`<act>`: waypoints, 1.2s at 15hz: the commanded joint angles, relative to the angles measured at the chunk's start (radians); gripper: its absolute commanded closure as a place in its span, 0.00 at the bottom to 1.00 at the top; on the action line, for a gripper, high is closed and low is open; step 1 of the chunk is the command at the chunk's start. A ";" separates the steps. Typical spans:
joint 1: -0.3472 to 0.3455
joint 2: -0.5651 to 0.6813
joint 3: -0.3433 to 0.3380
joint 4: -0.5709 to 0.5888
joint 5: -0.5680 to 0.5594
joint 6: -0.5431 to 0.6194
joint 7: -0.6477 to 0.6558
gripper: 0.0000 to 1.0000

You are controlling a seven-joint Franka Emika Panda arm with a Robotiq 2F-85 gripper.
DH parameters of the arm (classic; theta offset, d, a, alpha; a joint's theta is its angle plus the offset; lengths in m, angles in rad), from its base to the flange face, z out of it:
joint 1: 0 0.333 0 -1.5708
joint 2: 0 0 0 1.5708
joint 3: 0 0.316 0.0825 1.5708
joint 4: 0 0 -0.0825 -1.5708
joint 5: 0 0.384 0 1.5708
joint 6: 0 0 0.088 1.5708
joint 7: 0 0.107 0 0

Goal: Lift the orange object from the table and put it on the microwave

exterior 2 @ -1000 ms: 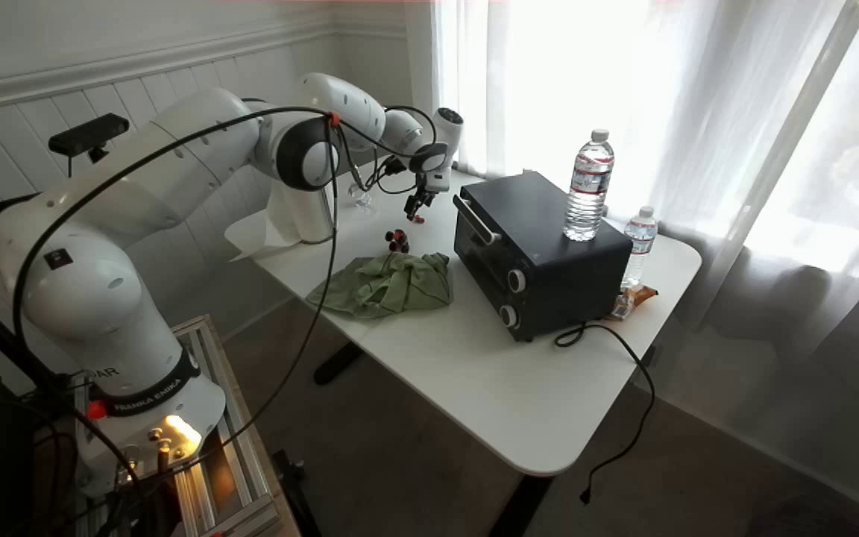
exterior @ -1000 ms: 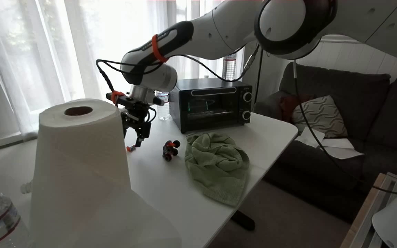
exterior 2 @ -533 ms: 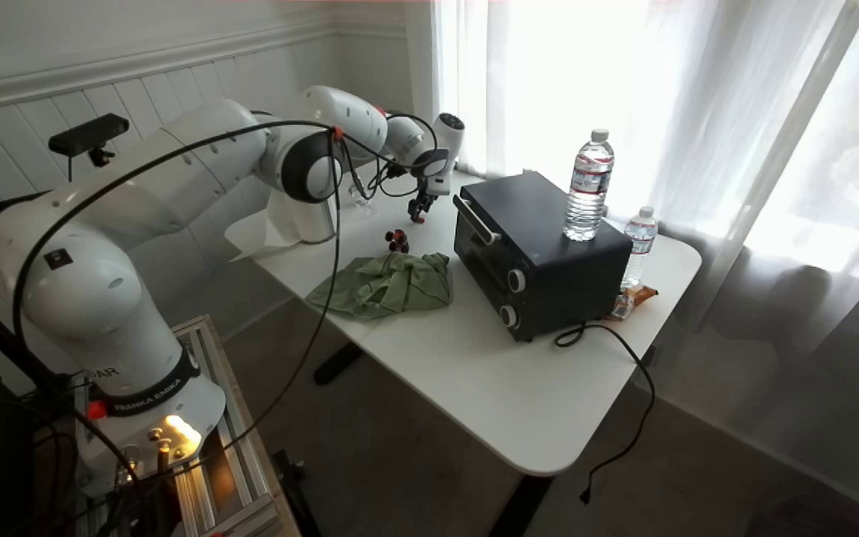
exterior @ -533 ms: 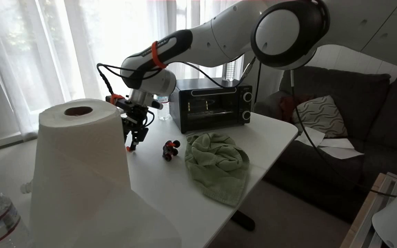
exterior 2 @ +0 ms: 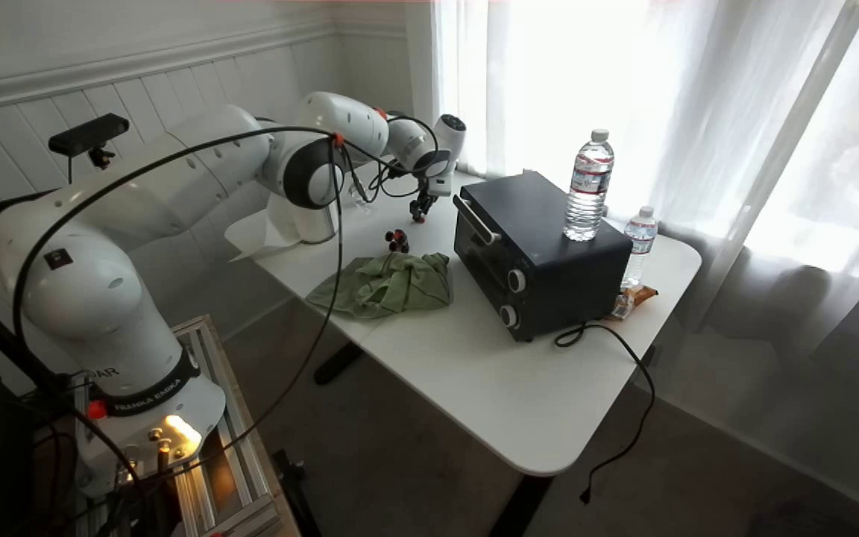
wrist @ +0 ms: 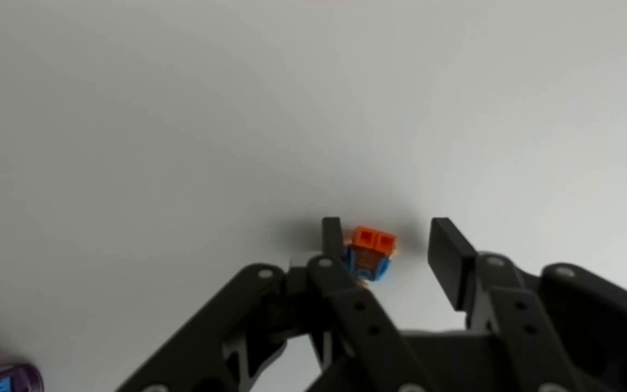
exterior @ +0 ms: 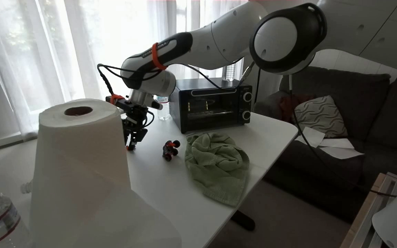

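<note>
I've got the gripper (wrist: 385,234) straddling the orange toy figure (wrist: 374,244), jaws partly spread, nothing held: figure sits close beside the finger (wrist: 332,237) at left in the wrist view (can't tell if touching), clear gap to the other finger. Figure's on the white table (exterior 2: 467,380); microwave (exterior 2: 543,257) is well apart from it in both exterior views, with an upright water bottle (exterior 2: 588,188) on top.

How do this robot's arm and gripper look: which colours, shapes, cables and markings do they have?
The arm is white and rounded, with black joint rings, orange straps, black cables and FRANKA EMIKA lettering near the bottom. The gripper is black and angular, with linked fingers and grey screw heads.
</note>
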 commanded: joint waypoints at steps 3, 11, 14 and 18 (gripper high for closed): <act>-0.001 0.047 0.010 0.091 0.005 -0.043 0.023 0.76; -0.004 -0.013 0.001 0.074 0.007 -0.023 0.026 0.88; 0.000 -0.076 -0.017 0.040 -0.002 -0.028 0.064 0.89; -0.002 -0.199 -0.061 -0.036 -0.022 -0.043 0.141 0.90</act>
